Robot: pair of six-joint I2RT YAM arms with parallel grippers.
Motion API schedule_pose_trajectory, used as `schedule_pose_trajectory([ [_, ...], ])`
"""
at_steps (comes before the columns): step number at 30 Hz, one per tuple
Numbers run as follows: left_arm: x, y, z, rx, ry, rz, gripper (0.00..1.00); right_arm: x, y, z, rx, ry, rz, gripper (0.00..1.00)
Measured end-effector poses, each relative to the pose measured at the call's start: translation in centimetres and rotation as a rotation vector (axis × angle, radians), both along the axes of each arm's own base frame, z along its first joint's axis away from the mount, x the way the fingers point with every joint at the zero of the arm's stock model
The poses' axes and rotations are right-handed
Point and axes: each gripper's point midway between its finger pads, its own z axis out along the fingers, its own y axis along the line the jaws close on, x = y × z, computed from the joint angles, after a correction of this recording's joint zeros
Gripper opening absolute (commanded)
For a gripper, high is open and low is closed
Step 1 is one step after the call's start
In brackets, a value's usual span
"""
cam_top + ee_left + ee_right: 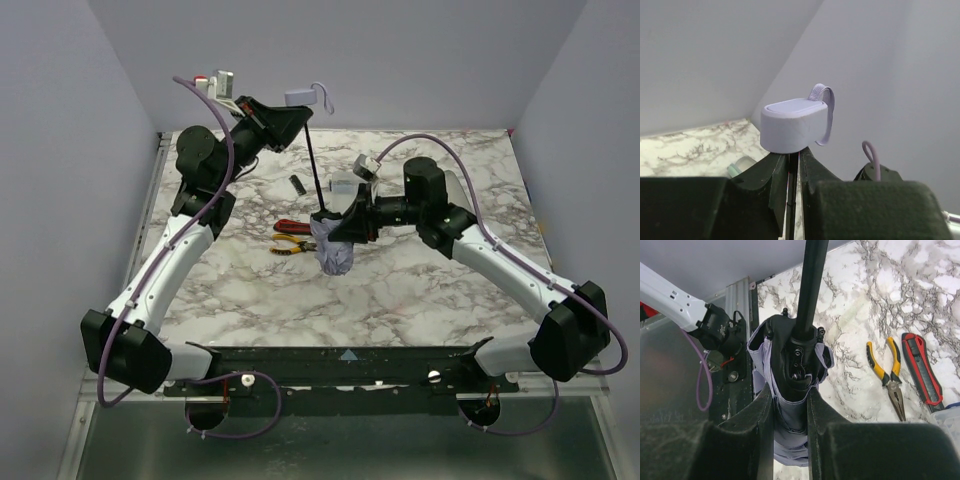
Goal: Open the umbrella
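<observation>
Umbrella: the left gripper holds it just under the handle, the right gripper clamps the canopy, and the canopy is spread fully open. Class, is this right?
No. The canopy is not open: the right wrist view shows it bundled around the shaft. The rest stands: the left gripper holds just under the handle, the right gripper clamps the canopy.

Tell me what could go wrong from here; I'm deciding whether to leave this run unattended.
The left gripper pinches just under the handle, on the thin shaft; it may slip if the arms pull apart. The right gripper clamps the folded canopy itself, so it may be unable to spread, and fabric could snag.
</observation>
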Motion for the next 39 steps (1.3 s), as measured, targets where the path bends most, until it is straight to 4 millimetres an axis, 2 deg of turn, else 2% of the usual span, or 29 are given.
schedule_pose_trajectory([
  [6, 2.0, 1.8, 2.9, -0.026, -0.068, 0.064, 0.15, 0.0, -0.2, -0.6, -0.02, -0.017, 0.005, 0.0],
  [13, 3.5, 2.1, 4.0, -0.028, -0.083, 0.073, 0.22, 0.9, -0.2, -0.2, -0.036, -0.068, -0.021, 0.0],
  [18, 4.4, 4.2, 6.6, -0.058, -0.141, 0.135, 0.27, 0.2, -0.1, -1.8, -0.091, -0.07, 0.015, 0.0],
  [23, 4.8, 4.8, 8.0, -0.069, -0.165, 0.151, 0.3, 0.7, 0.4, -1.2, -0.101, -0.128, 0.031, 0.0],
  [27, 5.6, 6.3, 9.4, -0.086, -0.193, 0.201, 0.3, 0.6, 0.3, -2.1, -0.141, -0.137, 0.053, 0.0],
  [31, 6.3, 7.3, 9.5, -0.079, -0.186, 0.221, 0.3, 1.0, 0.6, -2.7, -0.164, -0.189, 0.073, 0.0],
  [39, 7.6, 8.4, 8.4, -0.061, -0.137, 0.225, 0.35, 1.9, 0.1, -3.4, -0.207, -0.292, 0.072, 0.0],
])
